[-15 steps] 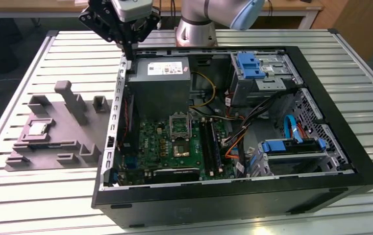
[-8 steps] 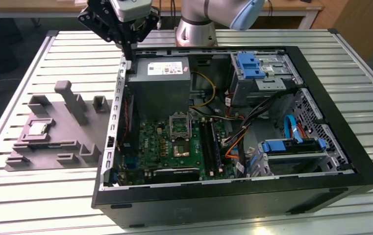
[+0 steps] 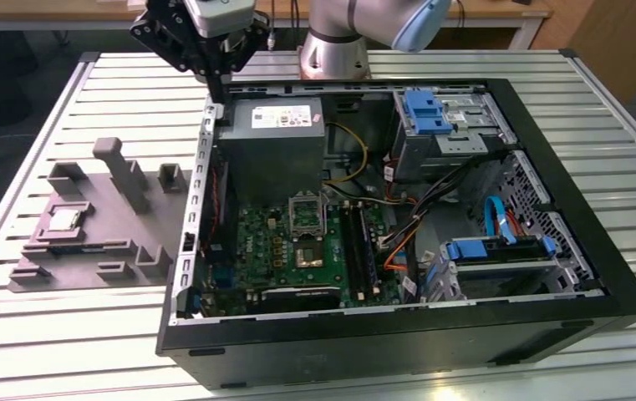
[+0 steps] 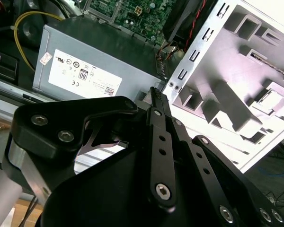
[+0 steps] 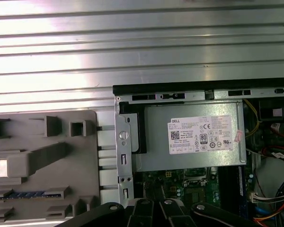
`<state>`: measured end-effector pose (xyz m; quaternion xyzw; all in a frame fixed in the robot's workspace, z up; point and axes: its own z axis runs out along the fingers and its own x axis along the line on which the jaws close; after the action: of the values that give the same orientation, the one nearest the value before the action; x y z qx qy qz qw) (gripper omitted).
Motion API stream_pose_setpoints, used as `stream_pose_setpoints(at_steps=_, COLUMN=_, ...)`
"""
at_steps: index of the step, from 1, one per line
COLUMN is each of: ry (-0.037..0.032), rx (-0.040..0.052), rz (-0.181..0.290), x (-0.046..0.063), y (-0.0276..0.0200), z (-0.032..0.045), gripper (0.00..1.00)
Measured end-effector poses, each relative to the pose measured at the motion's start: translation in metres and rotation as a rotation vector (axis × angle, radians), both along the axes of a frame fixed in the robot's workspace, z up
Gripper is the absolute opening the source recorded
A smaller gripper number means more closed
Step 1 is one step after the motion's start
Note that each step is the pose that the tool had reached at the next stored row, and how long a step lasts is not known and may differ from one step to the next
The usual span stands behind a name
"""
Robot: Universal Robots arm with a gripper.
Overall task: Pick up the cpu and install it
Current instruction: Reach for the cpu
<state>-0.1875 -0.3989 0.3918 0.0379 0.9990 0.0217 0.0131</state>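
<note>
The cpu point(image 3: 64, 219) lies flat, silver top up, in a square recess of a grey tray point(image 3: 94, 255) of plastic blocks. The tray sits on the tabletop point(image 3: 50, 100), just beside the black case point(image 3: 407, 338), on the exterior view's left. Nothing touches the cpu. In the second wrist view it shows as a small pale square point(image 4: 273, 97) among the tray's ribs. In the first wrist view it is cut off by the picture's edge point(image 5: 3, 168).

The jaws are together, their tips meeting in one thin point, and they hold nothing. They hang over the case's corner at the upper left of the exterior view, next to the grey power supply point(image 3: 278, 134) and well apart from the cpu.

The case lies open on its side. The green board point(image 3: 284, 255) inside carries a silver socket frame point(image 3: 305, 213); I cannot tell whether the frame is raised or flat. Yellow, orange and blue cables partly hide the case floor, near two blue brackets point(image 3: 424, 111).

The tabletop is ribbed aluminium slats. The arm point(image 3: 334, 50) stands at its far edge, its upper part cut off. Wooden furniture point(image 3: 518, 12) lies behind, and a dark floor around.
</note>
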Motion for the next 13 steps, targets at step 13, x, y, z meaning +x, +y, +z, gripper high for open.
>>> stream_pose_setpoints(at_steps=13, ry=0.0, rx=0.0, rz=0.0, x=-0.0063, y=0.0, z=0.0, gripper=0.11)
